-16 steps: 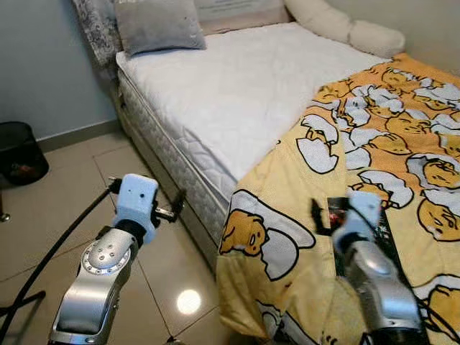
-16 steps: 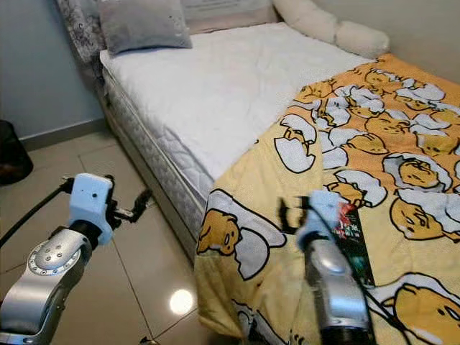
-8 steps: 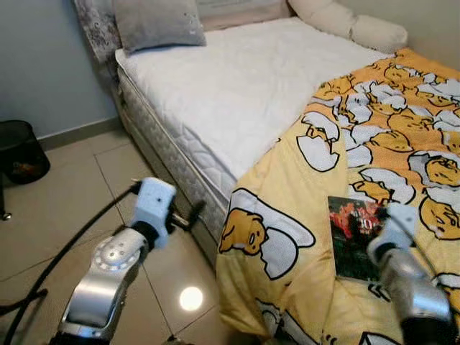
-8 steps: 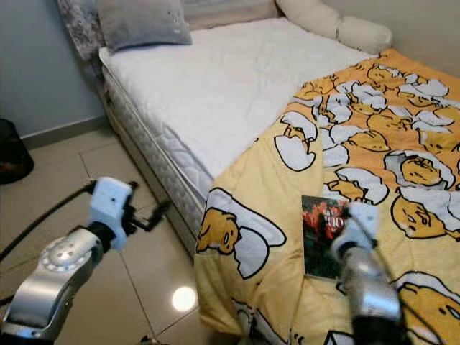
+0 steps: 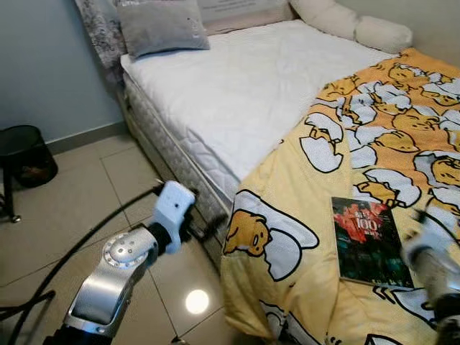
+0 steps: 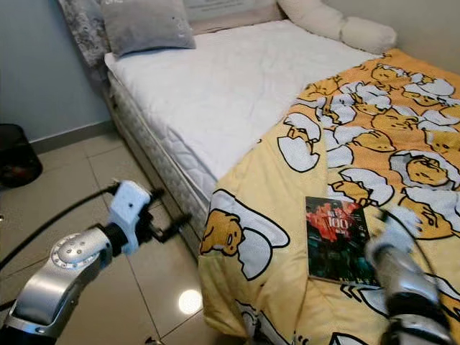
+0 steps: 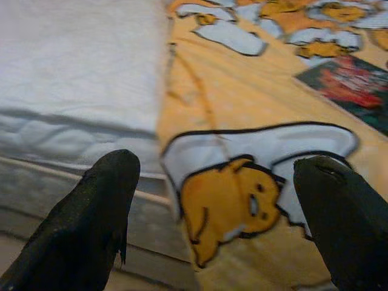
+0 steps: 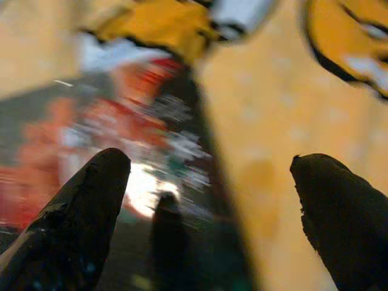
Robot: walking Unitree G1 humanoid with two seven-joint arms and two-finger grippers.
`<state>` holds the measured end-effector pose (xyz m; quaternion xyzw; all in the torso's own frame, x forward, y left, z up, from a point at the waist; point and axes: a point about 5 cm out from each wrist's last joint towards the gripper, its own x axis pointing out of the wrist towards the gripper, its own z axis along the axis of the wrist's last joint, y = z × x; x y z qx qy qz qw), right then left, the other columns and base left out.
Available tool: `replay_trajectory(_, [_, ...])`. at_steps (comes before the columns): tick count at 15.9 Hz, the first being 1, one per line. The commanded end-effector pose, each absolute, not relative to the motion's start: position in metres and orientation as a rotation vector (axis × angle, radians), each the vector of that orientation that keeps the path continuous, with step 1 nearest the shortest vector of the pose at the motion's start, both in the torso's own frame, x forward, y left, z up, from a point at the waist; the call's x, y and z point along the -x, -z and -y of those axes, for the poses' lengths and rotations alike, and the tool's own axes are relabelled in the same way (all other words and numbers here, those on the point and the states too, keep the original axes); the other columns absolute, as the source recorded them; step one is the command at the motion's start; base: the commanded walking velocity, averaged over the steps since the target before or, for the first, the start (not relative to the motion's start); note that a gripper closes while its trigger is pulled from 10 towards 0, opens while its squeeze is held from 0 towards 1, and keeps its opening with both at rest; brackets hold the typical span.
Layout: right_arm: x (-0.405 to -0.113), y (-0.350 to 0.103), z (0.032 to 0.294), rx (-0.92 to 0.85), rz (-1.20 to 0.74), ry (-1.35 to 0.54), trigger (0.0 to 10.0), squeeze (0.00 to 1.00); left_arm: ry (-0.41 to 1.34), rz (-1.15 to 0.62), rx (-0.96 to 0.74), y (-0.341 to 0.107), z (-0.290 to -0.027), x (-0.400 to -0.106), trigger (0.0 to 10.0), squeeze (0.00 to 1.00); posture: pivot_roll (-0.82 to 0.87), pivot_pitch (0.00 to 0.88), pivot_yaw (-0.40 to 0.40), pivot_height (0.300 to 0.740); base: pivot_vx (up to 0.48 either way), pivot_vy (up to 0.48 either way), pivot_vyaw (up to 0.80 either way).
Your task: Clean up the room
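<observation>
Two tools are showing, both with fingers spread apart and grasping nothing. One dark book [image 6: 336,239] with red cover art is lying flat on the yellow cartoon-print blanket [image 6: 302,187], to the right of where it is draping over the side of the bed [image 6: 215,86]. The right tool [image 8: 206,212] is hovering close over the book's right edge and the blanket beside it, its picture blurred. The left tool [image 7: 212,224] is hanging over the tiled floor [image 5: 86,194] beside the bed, pointing at the mattress side and the hanging blanket corner. A grey pillow [image 5: 162,25] is resting at the bed's far left end, and a black bin [image 5: 25,154] is standing on the floor at far left.
</observation>
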<state>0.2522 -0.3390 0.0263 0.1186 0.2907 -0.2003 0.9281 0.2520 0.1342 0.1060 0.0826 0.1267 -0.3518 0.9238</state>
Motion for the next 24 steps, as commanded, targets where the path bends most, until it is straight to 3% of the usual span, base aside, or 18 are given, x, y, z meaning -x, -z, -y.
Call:
replay_trajectory(1, [-0.247, -0.026, 0.347, -0.289, -0.591, 0.437, 10.0, 0.0, 0.77, -0.261, -0.169, -0.109, -0.13, -0.248, 10.0, 0.95, -0.19, 0.004, 0.002, 0.74, 0.0, 0.0, 0.0])
replay_trajectory(4, [-0.237, -0.021, 0.351, -0.363, -0.625, 0.393, 10.0, 0.0, 0.786, -0.265, -0.167, -0.108, -0.128, -0.246, 10.0, 0.94, -0.2, 0.006, 0.007, 0.74, 0.0, 0.0, 0.0])
replay_trajectory(8, [-0.226, -0.022, 0.349, -0.555, -0.632, 0.16, 10.0, 0.0, 0.805, -0.264, -0.164, -0.109, -0.126, -0.247, 10.0, 0.94, -0.21, 0.013, 0.018, 0.74, 0.0, 0.0, 0.0])
replay_trajectory(14, [-0.211, -0.017, 0.35, -0.57, -0.682, 0.085, 10.0, 0.0, 0.901, -0.305, -0.132, -0.106, -0.121, -0.24, 10.0, 0.95, -0.21, 0.017, 0.018, 0.74, 0.0, 0.0, 0.0])
replay_trajectory(18, [-0.203, 0.005, 0.333, -0.565, -0.774, 0.098, 10.0, 0.0, 1.135, -0.406, -0.132, -0.096, -0.109, -0.228, 10.0, 0.95, -0.2, 0.016, 0.014, 0.74, 0.0, 0.0, 0.0])
replay_trajectory(24, [-0.191, 0.026, 0.302, -0.696, -0.884, -0.006, 10.0, 0.0, 1.174, -0.414, -0.151, -0.094, -0.103, -0.231, 10.0, 0.95, -0.2, 0.012, 0.018, 0.74, 0.0, 0.0, 0.0])
